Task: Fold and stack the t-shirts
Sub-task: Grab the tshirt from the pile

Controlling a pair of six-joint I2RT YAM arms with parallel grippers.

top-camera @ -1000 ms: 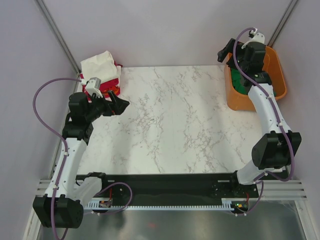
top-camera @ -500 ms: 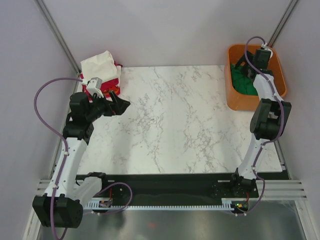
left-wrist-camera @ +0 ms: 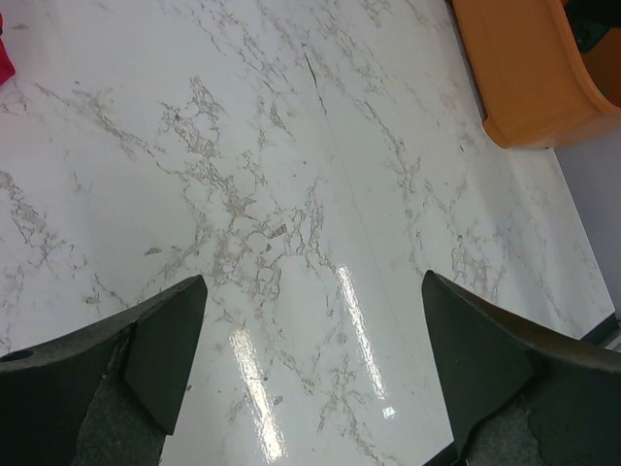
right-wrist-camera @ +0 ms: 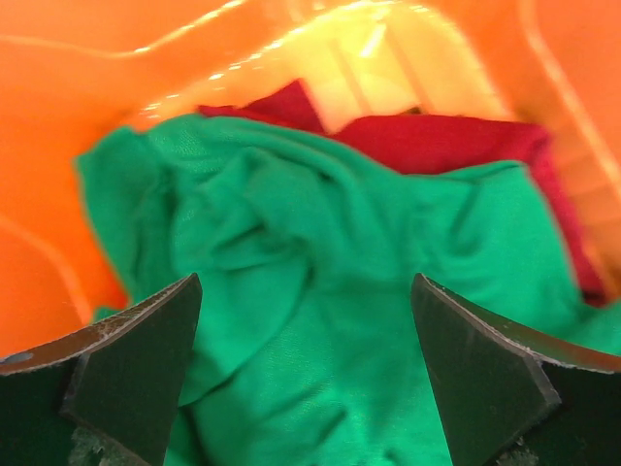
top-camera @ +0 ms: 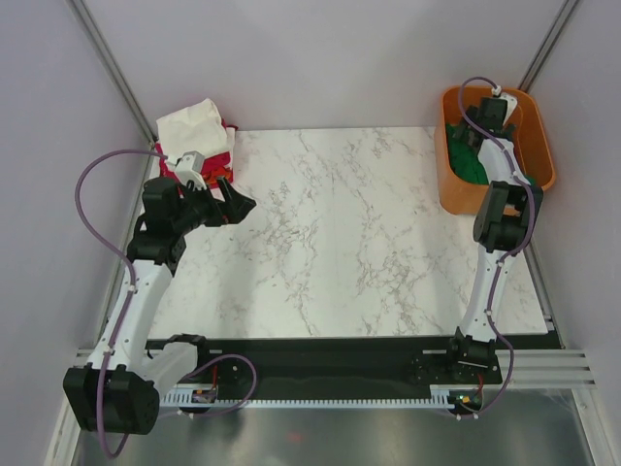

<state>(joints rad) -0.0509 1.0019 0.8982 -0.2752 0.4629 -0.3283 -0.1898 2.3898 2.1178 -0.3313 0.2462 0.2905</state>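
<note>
Right pincer gapes wide over the green t-shirt in the orange tub; left pincer wide too.

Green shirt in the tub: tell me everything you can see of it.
The green shirt is bright green soft cloth, crumpled in loose folds, not folded. It lies in the orange tub at the far right corner of the table, partly over a red shirt that shows behind it. The right gripper hangs open just over it; contact cannot be told.
</note>
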